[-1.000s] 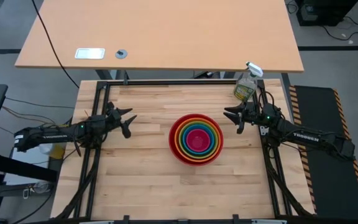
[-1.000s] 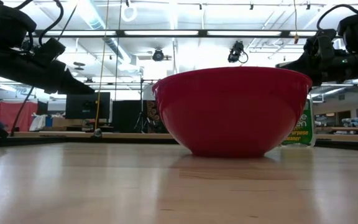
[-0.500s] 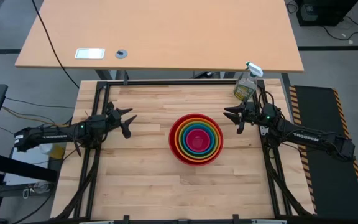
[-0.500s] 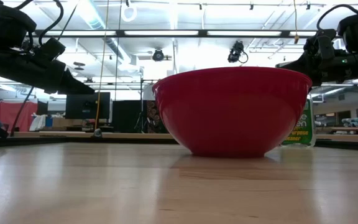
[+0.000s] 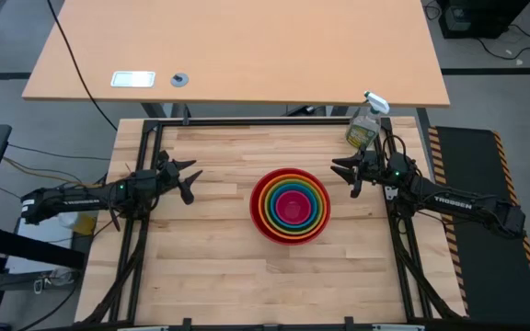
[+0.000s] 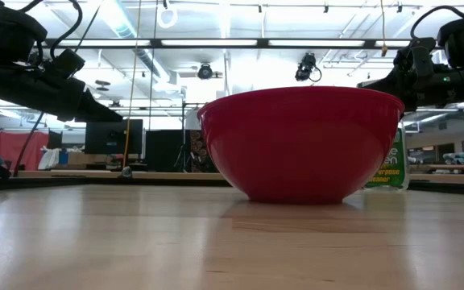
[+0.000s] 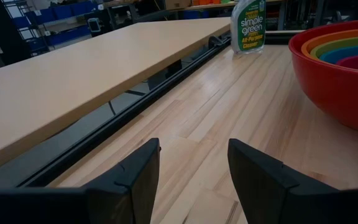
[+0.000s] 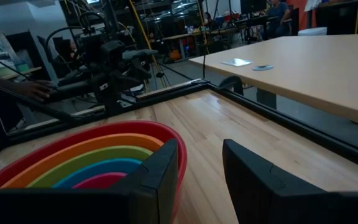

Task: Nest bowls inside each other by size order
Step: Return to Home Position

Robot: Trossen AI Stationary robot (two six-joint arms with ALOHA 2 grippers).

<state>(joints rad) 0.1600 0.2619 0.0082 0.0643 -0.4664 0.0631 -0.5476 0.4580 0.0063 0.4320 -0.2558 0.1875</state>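
The five bowls sit nested at the table's middle: the red bowl rests by its base on the wood and holds the orange, lime green, blue and magenta pink ones. The low view shows only the red bowl. My left gripper hovers open and empty left of the stack; its fingers frame bare wood in the left wrist view. My right gripper hovers open and empty right of the stack, near the red rim.
A clear spray bottle stands at the table's far right corner, just behind my right arm. A tan desk lies beyond the far edge. Bare wood runs along the near side of the table.
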